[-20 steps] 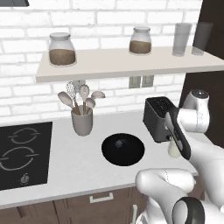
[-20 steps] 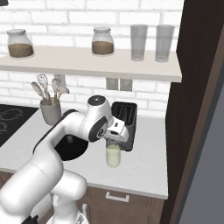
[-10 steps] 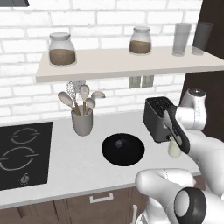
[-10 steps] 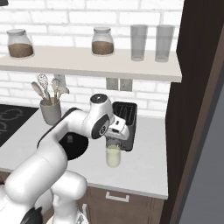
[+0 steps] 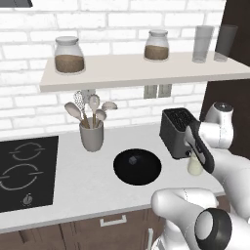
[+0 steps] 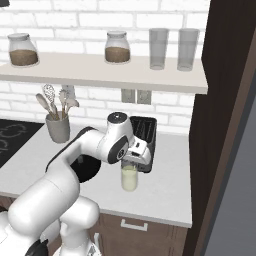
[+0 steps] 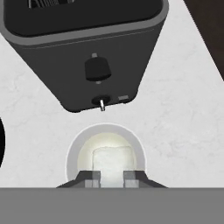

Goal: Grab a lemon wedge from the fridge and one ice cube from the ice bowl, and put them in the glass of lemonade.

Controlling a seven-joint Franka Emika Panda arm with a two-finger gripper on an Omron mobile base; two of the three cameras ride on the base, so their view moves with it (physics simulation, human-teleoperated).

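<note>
While the gripper [image 7: 112, 178] hangs right over the glass of lemonade [image 7: 106, 155], its jaws pinch a pale ice cube [image 7: 112, 162], straight above the drink.

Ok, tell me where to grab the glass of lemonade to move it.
Grip the glass around its straight round wall, halfway up, coming level from the front edge of the counter. It stands upright and open-topped, and the toaster sits close behind it. The gripper holds an ice cube above it now; drop that first.
</note>
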